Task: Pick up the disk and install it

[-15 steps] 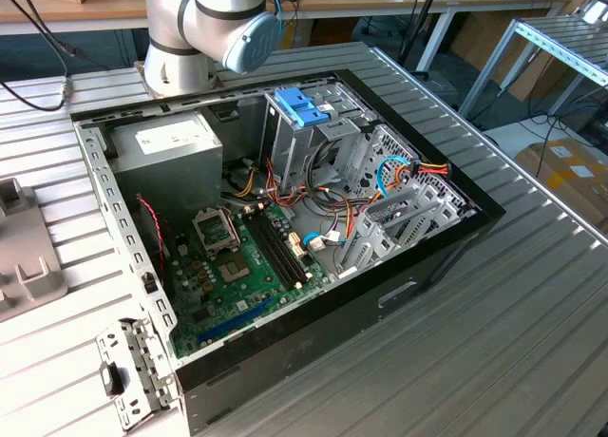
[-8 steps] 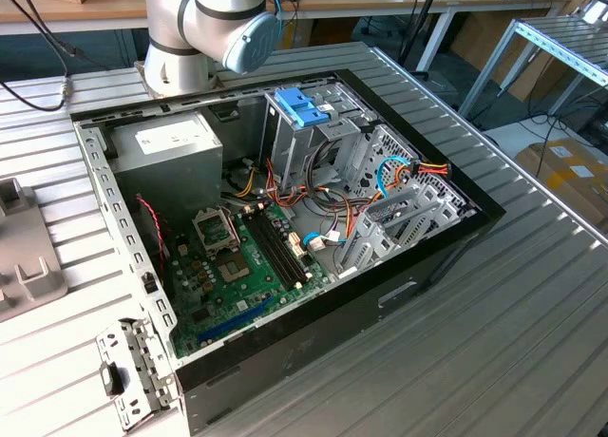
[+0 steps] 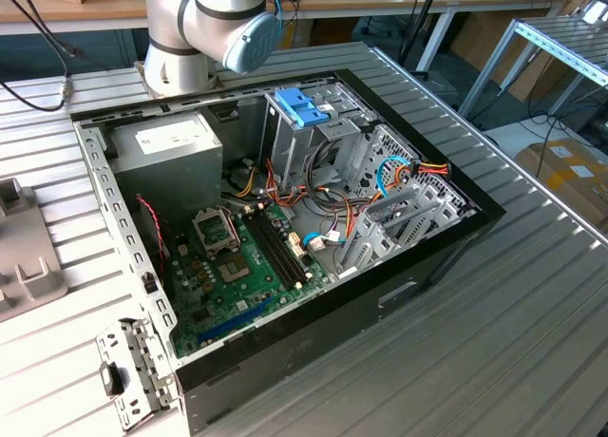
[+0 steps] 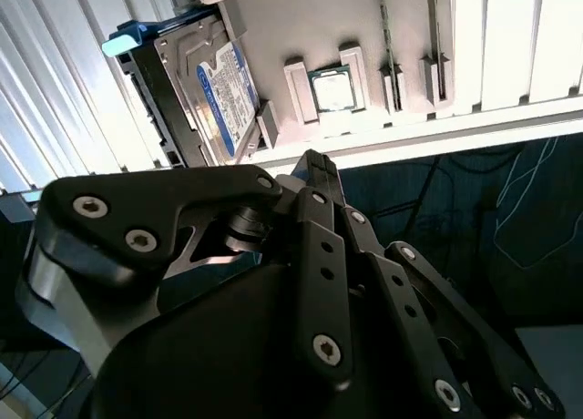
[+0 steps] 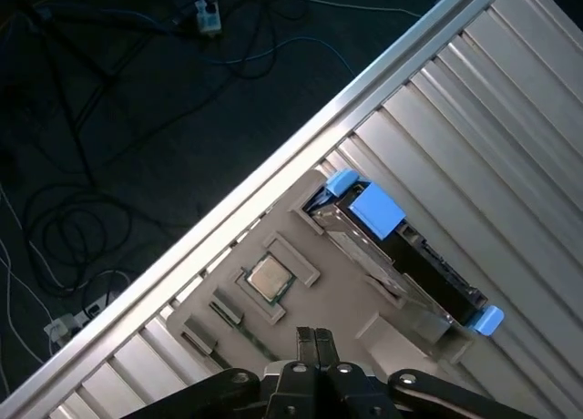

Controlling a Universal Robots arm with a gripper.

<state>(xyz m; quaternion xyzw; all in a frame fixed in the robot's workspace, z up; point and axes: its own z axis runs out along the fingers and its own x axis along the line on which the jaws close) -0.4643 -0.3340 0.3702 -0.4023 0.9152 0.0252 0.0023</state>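
1. Your disk stands on its edge in a slot of the grey holder tray, its light-blue side rails around it and its white and blue label facing out in the second wrist view
2. The tray lies on the ribbed bench, close to the bench's edge, and a processor chip sits in another pocket of the tray just beside the disk
3. Your claw hangs over the holder tray, apart from the disk; in both wrist views its fingers lie pressed together with nothing between them, so it is narrow and empty
4. Count the pick-up as not done: nothing grips the disk and it rests fully in its slot
5. In the exterior view the open computer case lies on the bench with its motherboard exposed and the metal drive cage, topped by a blue tab piece, at the far end
6. You cannot tell from here whether the cage's bay is free, but no light-blue-railed drive is visible in it, so judge the install as not begun
7. The tray's corner lies at the exterior view's left edge, outside the case and well apart from the cage
8. Overall you are at the very start: grasp, carry and seating in the case are all left
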